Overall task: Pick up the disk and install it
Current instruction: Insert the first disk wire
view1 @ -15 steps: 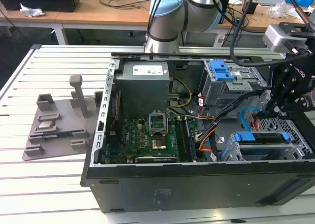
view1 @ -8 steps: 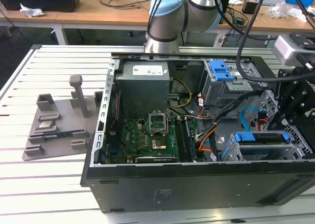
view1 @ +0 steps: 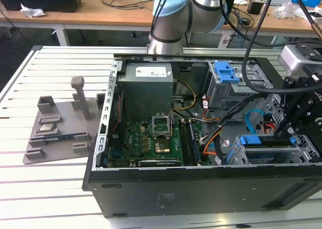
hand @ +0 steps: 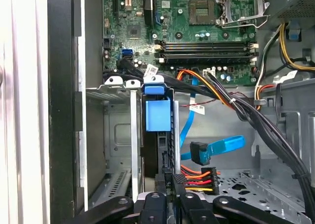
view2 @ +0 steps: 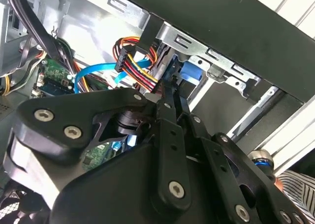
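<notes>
Reaching into the case [view1: 201, 188], tool [hand: 170, 197] clenched on the disk [hand: 158, 116] upright in its bay.

Slatted white tabletop [view1: 60, 188]
An open black computer case [view1: 201, 188] lies on it; just beside, toward the exterior view's left, sits a grey fixture plate [view1: 60, 131].

So the disk [hand: 158, 115] is standing on edge in the metal drive cage near the front corner of the open case. In the first wrist view you mostly get its blue plastic carrier end-on, with the dark edge of the drive below it. In the exterior view the blue carrier [view1: 250, 140] pokes up at the exterior view's right.
</notes>
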